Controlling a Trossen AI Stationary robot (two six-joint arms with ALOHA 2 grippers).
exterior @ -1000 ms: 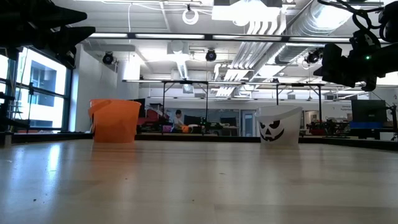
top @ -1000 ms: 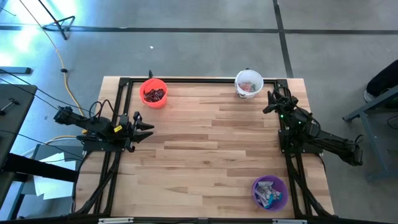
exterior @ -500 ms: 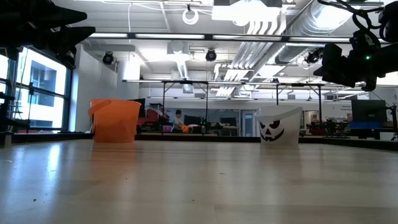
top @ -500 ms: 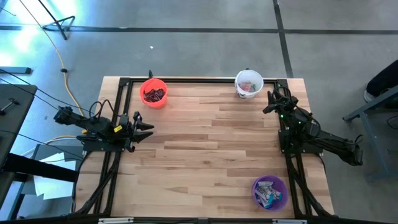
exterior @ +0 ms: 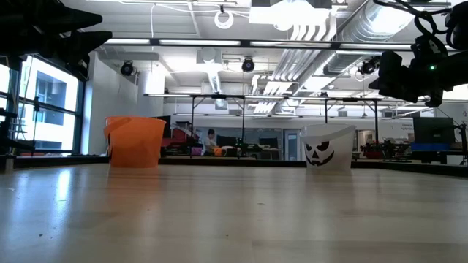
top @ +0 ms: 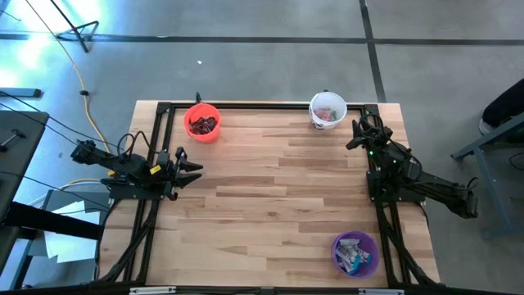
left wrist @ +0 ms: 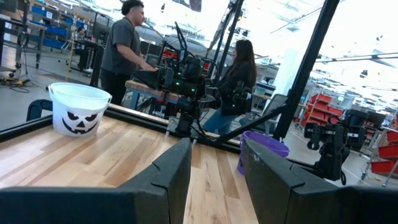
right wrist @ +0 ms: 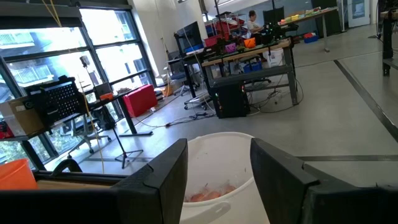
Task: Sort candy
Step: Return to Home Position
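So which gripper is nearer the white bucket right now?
Right. The right gripper sits just beside the white bucket, apart from it and aimed roughly its way. The left gripper is far off on the opposite side, closer to the orange bucket.

The left claw (left wrist: 216, 149) is held level over the wooden counter (left wrist: 93, 155), its two dark fingers (left wrist: 168, 177) parted so the boards show between them. Across the counter stand a white pumpkin-faced bucket (left wrist: 79, 109), a purple bucket (left wrist: 267, 146) and the right arm (left wrist: 186, 81). Two people (left wrist: 124, 50) stand behind them.
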